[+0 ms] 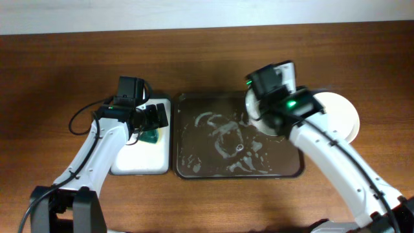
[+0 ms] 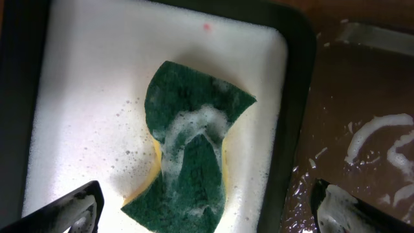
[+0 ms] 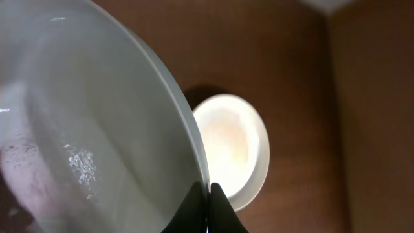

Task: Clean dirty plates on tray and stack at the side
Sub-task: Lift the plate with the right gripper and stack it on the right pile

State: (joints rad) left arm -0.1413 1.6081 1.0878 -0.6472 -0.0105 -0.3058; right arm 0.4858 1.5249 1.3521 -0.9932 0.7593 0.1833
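Hidden parts first. From overhead the R arm (image 1: 336, 155) covers the near-tray part of the plate on the table (image 1: 343, 116), so I cannot tell if it is one plate or a stack. The R gripper (image 3: 208, 197) has its fingers hidden in that view under the arm's own head. Only the held plate (image 1: 257, 110) shows there, over the far right corner of the brown tray (image 1: 194, 165). In the R wrist view the held plate fills the left side, is cut off by the edge and is blurred, w/ wet drops on it.

Only the R wrist view shows the grip: the R gripper is closed on the rim of the held plate, fingers pinched together. The plate on the table lies below, apart from the held one, on the wood right of the brown tray.

Only the L wrist view shows the sponge (image 2: 191, 149) well: green top, yellow below, foam on it. It lies in the white tray (image 2: 84, 97), just left of the brown tray. The L gripper (image 2: 207, 213) stands wide open over the sponge; I cannot tell if its foamy fingers (image 2: 77, 207) touch anything. White foam streaks (image 1: 223, 133) lie on the brown tray.
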